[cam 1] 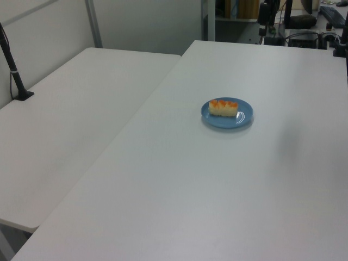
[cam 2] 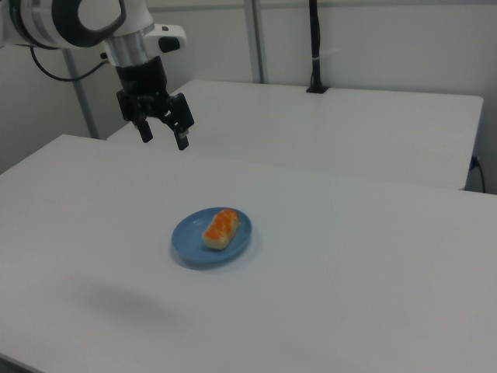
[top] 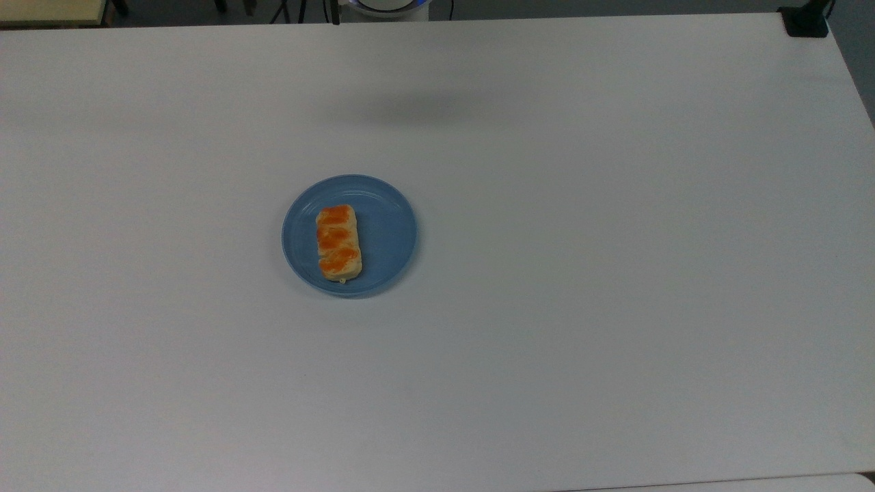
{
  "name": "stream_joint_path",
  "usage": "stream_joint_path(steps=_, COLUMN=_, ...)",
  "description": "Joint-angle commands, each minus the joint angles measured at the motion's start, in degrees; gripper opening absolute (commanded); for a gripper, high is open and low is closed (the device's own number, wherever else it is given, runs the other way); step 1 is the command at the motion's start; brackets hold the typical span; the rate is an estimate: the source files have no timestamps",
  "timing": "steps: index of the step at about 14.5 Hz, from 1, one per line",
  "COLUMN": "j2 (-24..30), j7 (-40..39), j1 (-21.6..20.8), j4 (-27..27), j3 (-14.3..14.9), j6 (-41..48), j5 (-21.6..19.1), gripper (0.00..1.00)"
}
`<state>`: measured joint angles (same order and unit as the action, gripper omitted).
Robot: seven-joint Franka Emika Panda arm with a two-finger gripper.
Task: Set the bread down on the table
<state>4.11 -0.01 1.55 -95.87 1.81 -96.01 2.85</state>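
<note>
A big white table takes up most of the room here, smooth and matte, with a soft grey shadow lying on it near the far edge in the top view. In the left view a second white table stands right alongside it, their long edges meeting, and a black post rises from a small base at the left view's left. Behind that are a pale wall and a metal upright. Past the far end of the main table sit dark monitors and cables. In the right view another black pole stands on the neighbouring table against a light wall.

A round blue plate sits on the main table, a little toward the top view's left of the middle. The bread lies on the plate, off to the plate's side at the top view's left, with bare blue beside it. It is a small oblong loaf, pale yellow along its sides and topped with three orange glazed bumps in a row.

The robot's gripper hangs in the air above the table, well apart from the plate, up toward the right view's upper left. Its two black fingers are spread with nothing between them.
</note>
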Motion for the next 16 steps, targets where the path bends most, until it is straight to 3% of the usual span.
stream_joint_path(steps=1, j2=0.81, j7=-1.13, j1=-1.11, j4=-0.46, j3=1.18, j6=-0.32, j5=-1.27, gripper=1.00)
stream_joint_path(steps=6, j2=-0.67, j7=-1.48, j1=-0.41, j4=-0.55, j3=1.27, j6=-1.45, j5=-0.30, gripper=1.00)
stream_joint_path(steps=9, j2=-7.16, j7=-1.32, j1=0.03, j4=-0.55, j3=1.36, j6=-7.68, j5=-0.12, gripper=1.00)
stream_joint_path(steps=13, j2=-12.79, j7=-1.40, j1=-0.58, j4=-0.72, j3=1.01, j6=-8.66, j5=0.66, gripper=1.00)
stream_joint_path(steps=16, j2=-18.93, j7=-1.22, j1=-1.20, j4=-1.77, j3=0.83, j6=-16.28, j5=2.60, gripper=1.00)
